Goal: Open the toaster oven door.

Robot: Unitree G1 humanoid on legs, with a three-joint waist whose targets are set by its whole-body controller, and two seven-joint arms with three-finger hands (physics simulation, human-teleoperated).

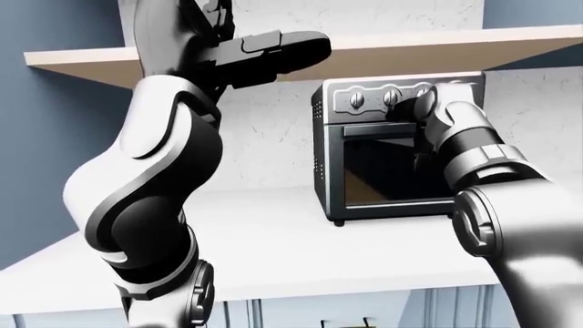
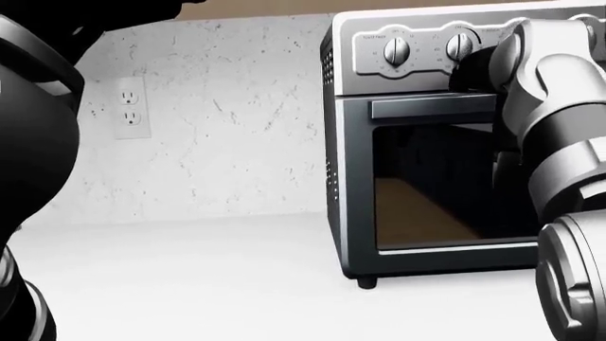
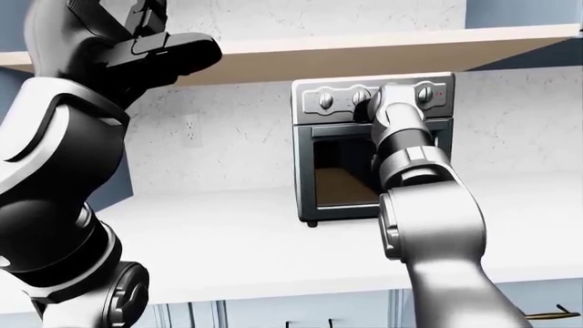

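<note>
Toaster oven (image 1: 391, 150) sits on the counter (image 1: 273, 239) against the wall, under the shelf (image 1: 410, 51). Its door (image 2: 426, 177) looks closed, flush with the body, so nothing is opened yet. My right hand (image 1: 428, 106) is up at the door handle (image 2: 426, 106), just below the knobs (image 2: 396, 50); my wrist hides the fingers, so I cannot tell if they grip it. My left hand (image 1: 273, 51) is raised well left of the oven, fingers out straight, holding nothing. Left to do: confirm the grip, pull the door down.
</note>
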